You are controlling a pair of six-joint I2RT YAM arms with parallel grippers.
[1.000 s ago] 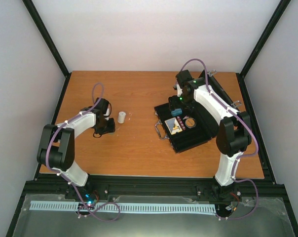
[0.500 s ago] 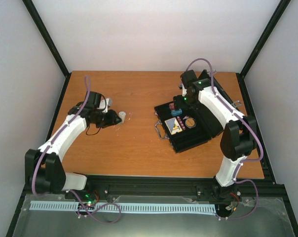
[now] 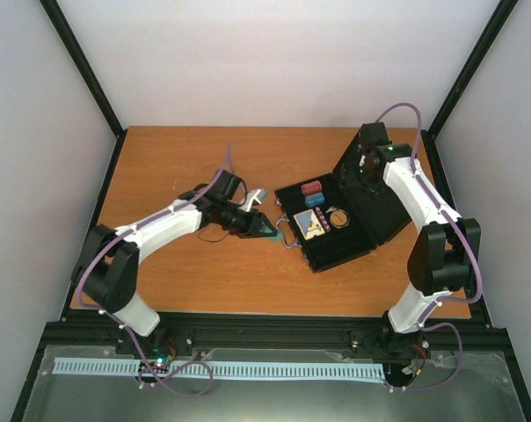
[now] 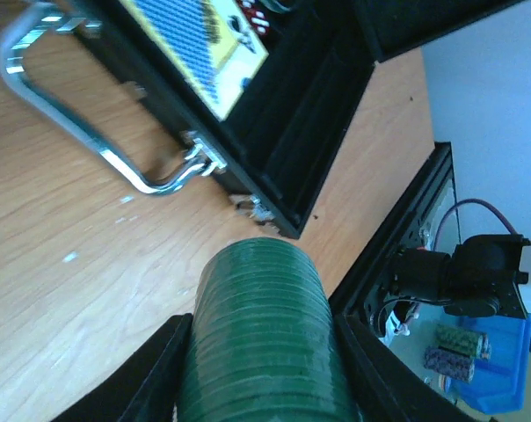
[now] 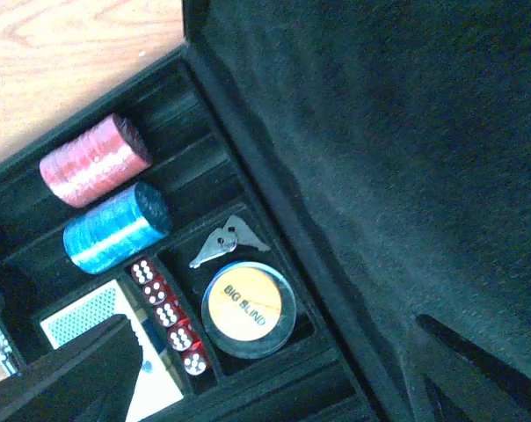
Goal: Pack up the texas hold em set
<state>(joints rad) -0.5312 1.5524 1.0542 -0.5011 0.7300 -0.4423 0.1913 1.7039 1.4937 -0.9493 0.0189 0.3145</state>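
Note:
The black case lies open at the right, lid up, metal handle facing left. Its tray holds a red chip stack, a blue stack, red dice, an orange "BIG BLIND" disc and the card deck. My left gripper is shut on a green chip stack, just left of the handle. My right gripper is open and empty above the lid's inner face, fingers wide apart. No white stack shows.
Small metal keys lie in the disc's compartment. The orange wooden table is ringed by a black frame and white walls. A blue bin with more chips sits below the table's near edge.
My left arm has swung right from the white stack's spot to the case handle and now holds a green stack. My right gripper has moved right, from over the tray to the lid.

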